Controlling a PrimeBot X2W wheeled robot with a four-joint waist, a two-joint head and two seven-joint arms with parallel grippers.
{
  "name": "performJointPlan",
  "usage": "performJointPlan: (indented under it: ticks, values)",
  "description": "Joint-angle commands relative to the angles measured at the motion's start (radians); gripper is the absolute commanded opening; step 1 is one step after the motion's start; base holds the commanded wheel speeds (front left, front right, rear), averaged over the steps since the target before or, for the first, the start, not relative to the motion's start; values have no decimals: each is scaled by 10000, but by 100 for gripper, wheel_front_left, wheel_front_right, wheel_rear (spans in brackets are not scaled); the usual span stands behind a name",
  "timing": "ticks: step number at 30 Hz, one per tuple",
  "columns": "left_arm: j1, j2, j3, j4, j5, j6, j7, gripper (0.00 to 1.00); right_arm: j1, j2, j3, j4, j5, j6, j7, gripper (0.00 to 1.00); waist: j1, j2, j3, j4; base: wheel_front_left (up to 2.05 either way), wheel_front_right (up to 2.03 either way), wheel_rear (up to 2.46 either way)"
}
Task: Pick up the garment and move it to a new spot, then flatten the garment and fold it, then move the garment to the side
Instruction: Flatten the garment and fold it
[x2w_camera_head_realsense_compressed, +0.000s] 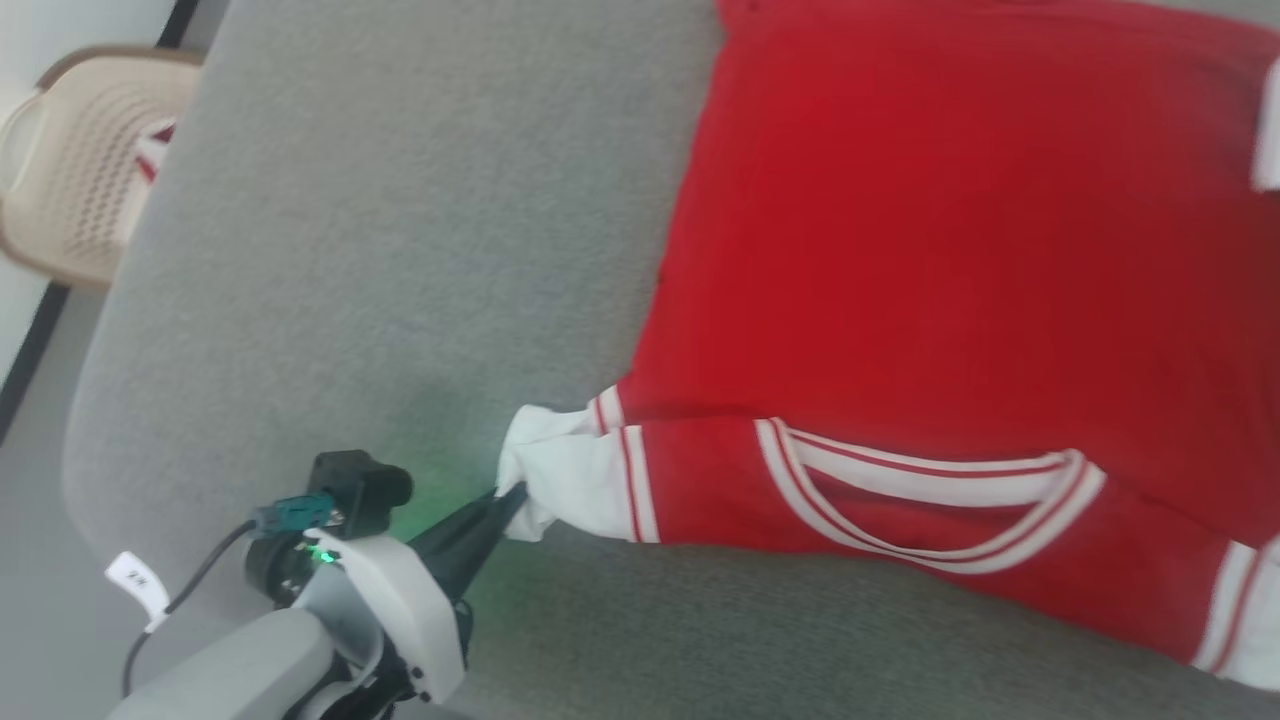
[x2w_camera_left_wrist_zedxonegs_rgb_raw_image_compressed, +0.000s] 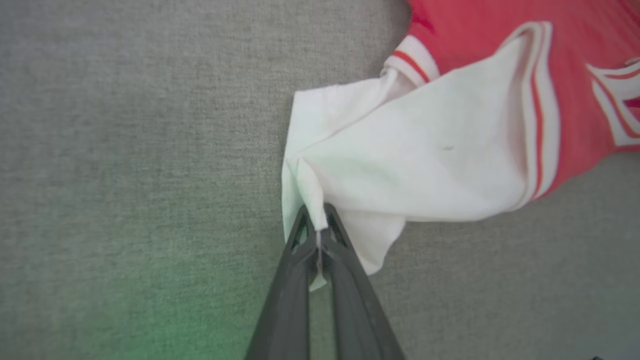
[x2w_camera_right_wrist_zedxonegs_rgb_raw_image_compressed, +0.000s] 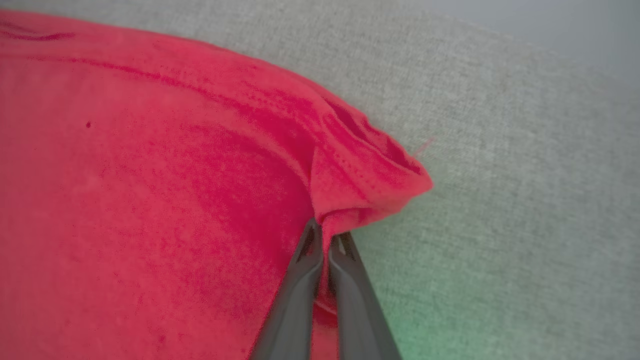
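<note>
— What are you working on, and what's around it?

— At the far left a beige perforated basket (x2w_camera_head_realsense_compressed: 70, 160) stands on a pale floor with a striped cloth (x2w_camera_head_realsense_compressed: 150, 160) in it. To its right spreads a grey fabric surface (x2w_camera_head_realsense_compressed: 380, 250), tinged green near my left wrist.

— Anything hard to make out?

— The frame cuts off the basket, and the garment (x2w_camera_head_realsense_compressed: 950, 250) runs past the top and right edges. How far it reaches I cannot tell.

— Where is it against your pincers?

— It lies spread over the right half of the surface. My left pincer (x2w_camera_head_realsense_compressed: 512, 492) is at its left end, fingers closed tight on the edge of the white sleeve (x2w_camera_left_wrist_zedxonegs_rgb_raw_image_compressed: 400, 165). In the right wrist view my right pincer (x2w_camera_right_wrist_zedxonegs_rgb_raw_image_compressed: 325, 235) is clamped on a bunched red corner, which folds up just above the tips.
</note>
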Motion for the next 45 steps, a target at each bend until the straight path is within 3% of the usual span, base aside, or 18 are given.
performJointPlan:
  ticks: [1,4,10,18,22,27,33,34,35,36,39,45]
  values:
    - [109,74,52,26,5,107,-23,0,667,151,249,-73,296,3,226,0,0,0,-300,-338,0,0,0]
    - [273,336,130,-82,-88,216,-43,0,1294,-28,1105,-1420,1055,3,219,0,0,0,-612,-782,0,0,0]
    - [522,857,243,-446,-212,445,-8,0,3030,-1153,2331,-4478,2776,-5,46,0,0,0,-1133,-1608,0,0,0]
    - [869,1453,329,-816,-372,739,82,0,5981,-2007,2056,-7302,3948,-5,-391,0,0,0,-1642,-2515,0,0,0]
    - [942,1621,346,-954,-438,801,108,0,7649,-1958,1433,-8195,4100,-5,-394,0,0,0,-1819,-2826,0,0,0]
    - [1019,1731,335,-1063,-467,840,158,0,9718,-1417,474,-8871,3942,-5,-400,0,0,0,-1928,-3081,0,0,0]
    - [1040,1785,360,-1049,-535,804,161,0,11038,-288,-394,-8403,3190,-11,-837,0,0,0,-1951,-3273,0,0,0]
    - [1033,1784,362,-1034,-550,779,155,0,11074,-150,-440,-8279,2990,-13,-956,18,0,0,-1957,-3293,0,0,0]
    - [1034,1792,370,-1008,-567,774,154,0,11074,26,-518,-8129,2877,-19,-1069,62,0,0,-1966,-3320,0,0,0]
    - [1033,1796,370,-987,-576,759,156,0,11062,147,-537,-8029,2760,-19,-1117,97,0,0,-1983,-3342,0,0,0]
    - [1066,1818,362,-942,-610,721,155,0,10985,361,-688,-8142,2641,-20,-1166,100,0,0,-2049,-3410,0,0,0]
    - [1119,1852,343,-928,-555,752,117,0,10993,114,-1177,-9304,2549,-31,-989,100,0,0,-2197,-3469,0,0,0]
